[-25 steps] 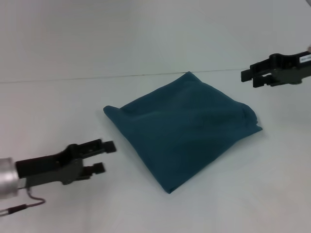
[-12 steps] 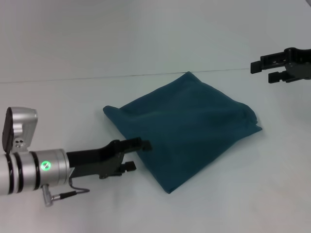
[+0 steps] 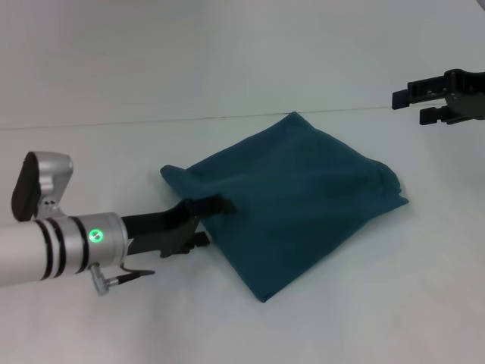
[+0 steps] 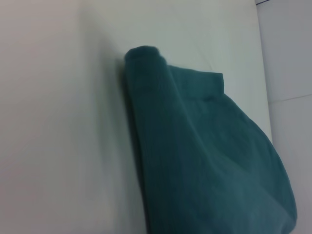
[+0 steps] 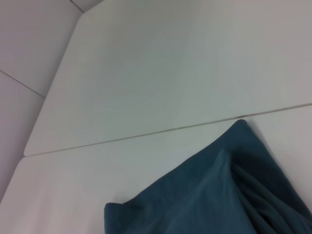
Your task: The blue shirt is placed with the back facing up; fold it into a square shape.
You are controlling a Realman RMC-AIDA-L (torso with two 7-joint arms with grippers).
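Already folded into a rough square, the blue shirt [image 3: 292,201] lies plain side up on the white table [image 3: 91,163], one corner touching the table's seam line. Beside its near left edge, the left gripper [image 3: 214,221] reaches in low with fingers spread apart. Well apart, raised at far right, the right gripper [image 3: 413,105] hangs unclenched, holding nothing.

The left arm [image 3: 53,246] is a silver cylinder with black bands, a green light, thin cable and black gripper [image 3: 216,220]; the right gripper [image 3: 418,105] is black.
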